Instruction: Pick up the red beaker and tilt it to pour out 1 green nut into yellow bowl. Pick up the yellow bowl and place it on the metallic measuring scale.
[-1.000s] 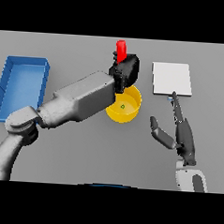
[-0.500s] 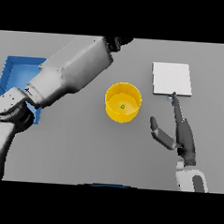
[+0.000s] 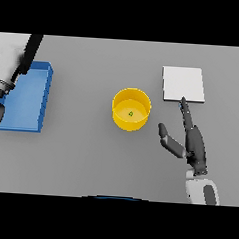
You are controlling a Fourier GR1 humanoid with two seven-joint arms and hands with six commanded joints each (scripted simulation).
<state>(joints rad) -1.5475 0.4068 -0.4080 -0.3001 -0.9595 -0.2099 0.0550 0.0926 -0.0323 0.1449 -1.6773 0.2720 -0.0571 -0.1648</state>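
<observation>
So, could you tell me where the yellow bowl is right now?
In the head view, the yellow bowl sits mid-table, between the blue tray on the left and the scale on the right.

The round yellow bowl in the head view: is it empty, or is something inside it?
Not empty. The round yellow bowl stands upright on the grey table, and one small green nut lies on its bottom.
</observation>
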